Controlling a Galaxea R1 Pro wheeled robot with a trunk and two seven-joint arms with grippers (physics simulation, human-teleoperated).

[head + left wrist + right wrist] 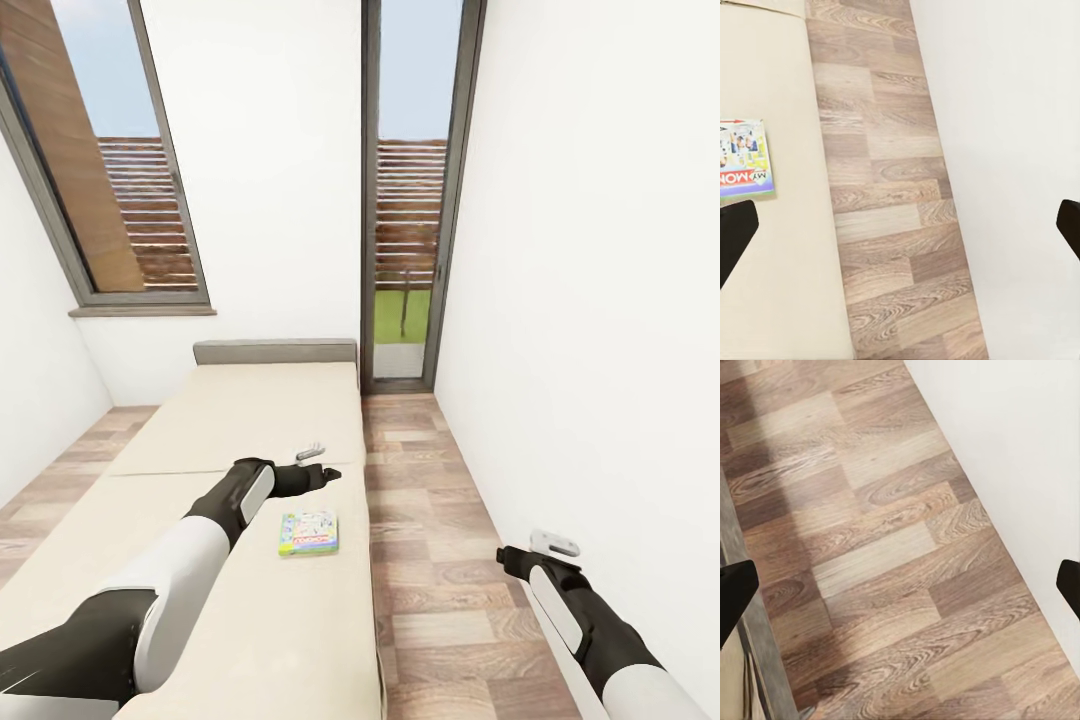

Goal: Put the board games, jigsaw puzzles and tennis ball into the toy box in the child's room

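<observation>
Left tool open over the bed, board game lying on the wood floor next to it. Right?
Not quite. The board game lies on the bed, near its floor-side edge, not on the floor; the head view shows it. The left tool is open over the bed, as you said.

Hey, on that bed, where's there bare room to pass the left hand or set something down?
The bed is mostly bare mattress: a wide patch between the headboard and the left gripper, and another left of the arm. The only clutter is one board game, just below the open gripper near the bed's floor-side edge.
</observation>
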